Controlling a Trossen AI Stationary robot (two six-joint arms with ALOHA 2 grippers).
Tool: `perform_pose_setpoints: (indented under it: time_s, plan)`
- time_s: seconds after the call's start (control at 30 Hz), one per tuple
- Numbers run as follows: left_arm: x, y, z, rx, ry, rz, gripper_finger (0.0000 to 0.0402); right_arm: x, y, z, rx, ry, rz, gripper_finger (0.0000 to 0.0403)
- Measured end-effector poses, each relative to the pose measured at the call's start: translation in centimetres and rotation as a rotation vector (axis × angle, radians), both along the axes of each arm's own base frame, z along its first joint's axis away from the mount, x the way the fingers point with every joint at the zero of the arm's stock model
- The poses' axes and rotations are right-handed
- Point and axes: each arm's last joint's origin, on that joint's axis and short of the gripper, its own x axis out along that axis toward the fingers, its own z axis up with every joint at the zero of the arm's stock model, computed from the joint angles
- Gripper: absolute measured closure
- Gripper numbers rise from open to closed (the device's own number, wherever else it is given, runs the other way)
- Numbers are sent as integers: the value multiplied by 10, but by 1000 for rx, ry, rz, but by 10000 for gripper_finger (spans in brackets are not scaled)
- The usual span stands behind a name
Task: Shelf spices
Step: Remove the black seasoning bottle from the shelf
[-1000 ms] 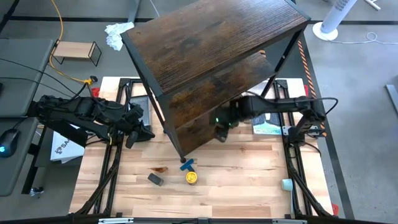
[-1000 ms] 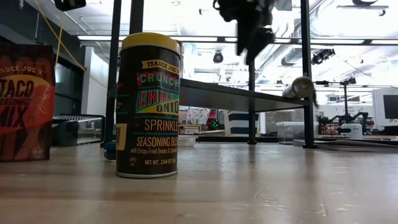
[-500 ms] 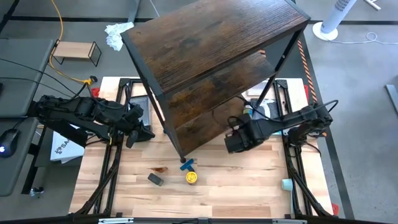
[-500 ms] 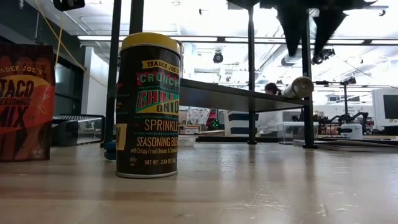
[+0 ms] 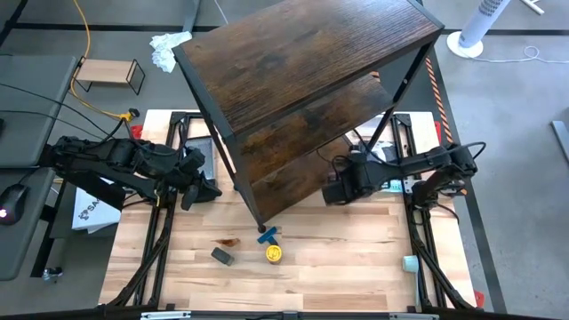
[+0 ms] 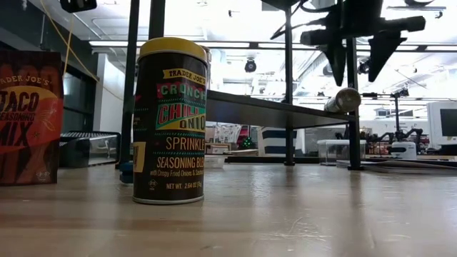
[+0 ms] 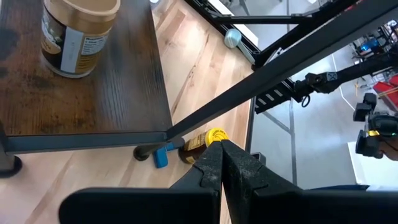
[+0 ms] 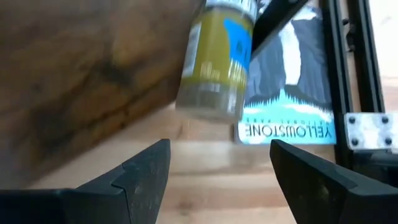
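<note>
The dark-wood shelf [image 5: 293, 80] stands across the table's far half. A tan-lidded jar [image 7: 78, 31] stands upright on its lower board. A jar with olive contents and a blue label [image 8: 217, 62] lies tipped at that board's right end [image 6: 344, 100]. The yellow-lidded jar [image 5: 275, 252] stands upright on the table, near the dark grey box [image 5: 221, 256] and the reddish-brown packet [image 5: 229, 241]. My right gripper [image 5: 340, 189] hangs open in the air [image 6: 358, 61] just off the tipped jar, touching nothing. My left gripper [image 5: 203, 189] waits shut left of the shelf [image 7: 222, 146].
A blue T-shaped piece [image 5: 267, 235] lies by the shelf's near leg. A Yellowstone book [image 8: 289, 81] lies flat on the table to the right of the shelf. The taco seasoning packet [image 6: 28, 118] stands at the low view's left. Bare wood shows along the near right.
My right gripper has drawn back from under the shelf toward the table's right and near side, then shifted slightly back toward the far edge. The tipped jar has stayed on the lower board's end.
</note>
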Motion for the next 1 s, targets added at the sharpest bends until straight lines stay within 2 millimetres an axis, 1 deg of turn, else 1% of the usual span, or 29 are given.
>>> perform_pose_setpoints:
  time_s: [0.17, 0.27, 0.37, 0.47, 0.87, 0.93, 1.0]
  plan:
    - [0, 0, 0, -2, 0, 3, 401, 2, -22, 0, -34, 6, -49, 130]
    - [0, 0, 0, -15, 3, 13, 402, 3, -31, 0, -22, 33, -21, 130]
    - [0, 0, 0, -14, 3, 13, 402, 6, -36, 0, -7, 36, 26, 130]
    - [0, 0, 0, -12, 3, 15, 401, 12, -37, -2, 11, 6, 85, 130]
    - [0, 1, 0, -5, 2, 25, 401, 48, -34, -1, 71, -251, 339, 130]
    - [0, 1, 0, -5, 1, 26, 401, 50, -31, 6, 70, -261, 378, 130]
    - [0, 1, 0, -5, 1, 26, 401, 51, -29, 17, 36, -267, 392, 130]
